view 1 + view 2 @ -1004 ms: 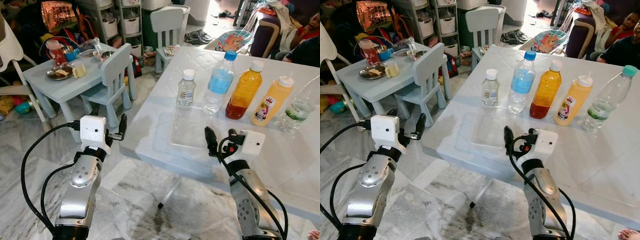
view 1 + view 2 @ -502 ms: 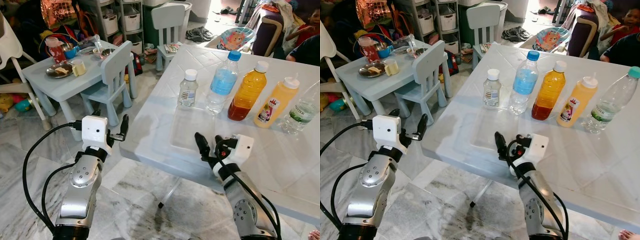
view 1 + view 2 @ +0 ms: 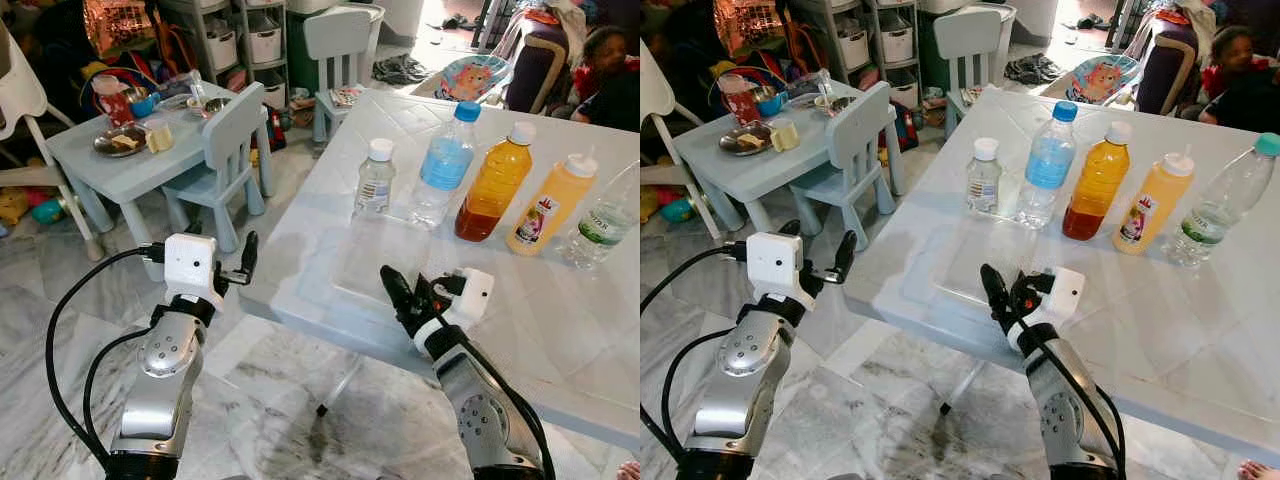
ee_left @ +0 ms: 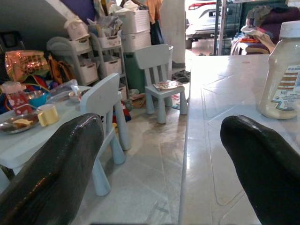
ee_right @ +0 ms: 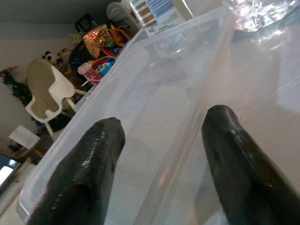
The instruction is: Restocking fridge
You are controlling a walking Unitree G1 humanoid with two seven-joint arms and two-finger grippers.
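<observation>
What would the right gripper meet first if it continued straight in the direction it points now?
Most likely the clear plastic tray on the white table. The right gripper, fingers open, points along the tray's right edge, with the small white-capped bottle beyond. Depth is hard to judge.

Five upright capped bottles [image 3: 497, 181] stand behind a seemingly empty clear tray [image 3: 372, 262].

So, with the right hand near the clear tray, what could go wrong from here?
1. The right hand, fingers open, straddles the right wall of the clear tray; a shallow pinch may slip on the thin plastic.
2. Pushing the tray forward could tip the small bottle or the blue-capped bottle standing just behind it.
</observation>
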